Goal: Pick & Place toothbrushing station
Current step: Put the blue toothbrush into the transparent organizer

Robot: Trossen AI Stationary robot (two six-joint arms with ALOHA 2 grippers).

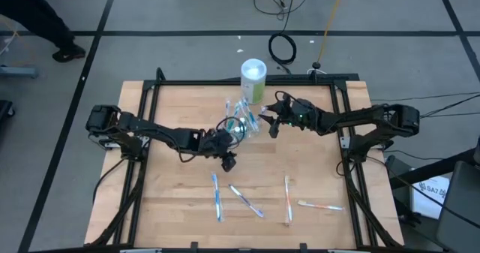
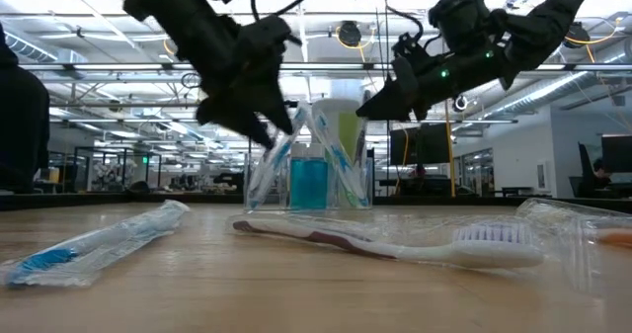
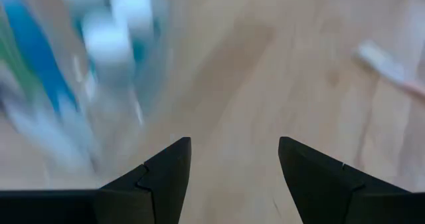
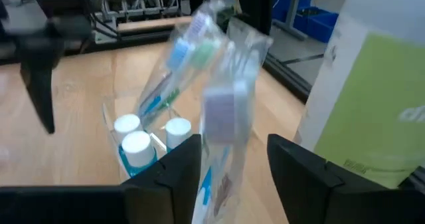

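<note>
- Clear cup (image 1: 240, 125) stands near the desk's (image 1: 172, 208) far edge, just before the white-and-green canister (image 1: 253, 79); three capped tubes (image 4: 143, 141) sit upright inside.
- Wrapped toothbrushes (image 1: 234, 112) lean in the cup, long axes tilted, heads up.
- Right gripper (image 1: 268, 123): fingers parted around a wrapped brush (image 4: 222, 111), apparently letting go.
- Left gripper (image 1: 229, 161): fingers wide, empty, beside the cup.
- Four loose brushes (image 1: 217, 196) lie flat toward the near edge.

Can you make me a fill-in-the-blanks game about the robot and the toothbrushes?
1. The loose toothbrushes lying on the table number ____.
2. The tall canister beside the clear cup is white and ____.
3. The little blue tubes in the cup have caps coloured ____.
4. The left gripper has its fingers ____, with nothing between them.

Missing words: four; green; white; open
</note>
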